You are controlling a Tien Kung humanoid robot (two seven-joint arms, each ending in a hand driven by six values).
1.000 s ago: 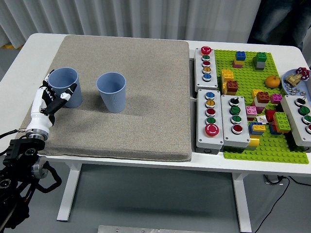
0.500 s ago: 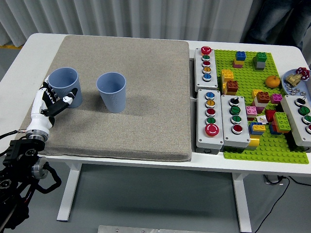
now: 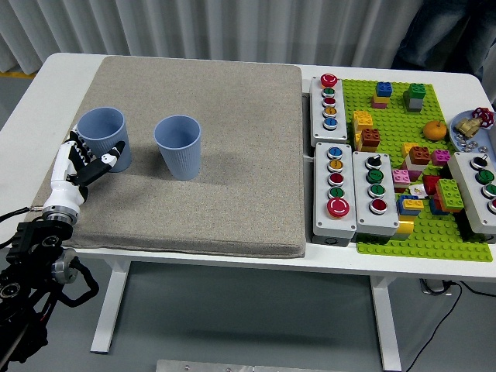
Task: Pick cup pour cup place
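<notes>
Two blue cups are seen on a grey mat. Both are stood upright, with the open tops facing up. Both are made with thin ridges running down the sides, and each is wider at the top than at the bottom. The left cup is placed near the left edge of the mat. The right cup is set just beside it, with a small gap left between them. The two cups are not touching. Nothing can be seen inside them.
</notes>
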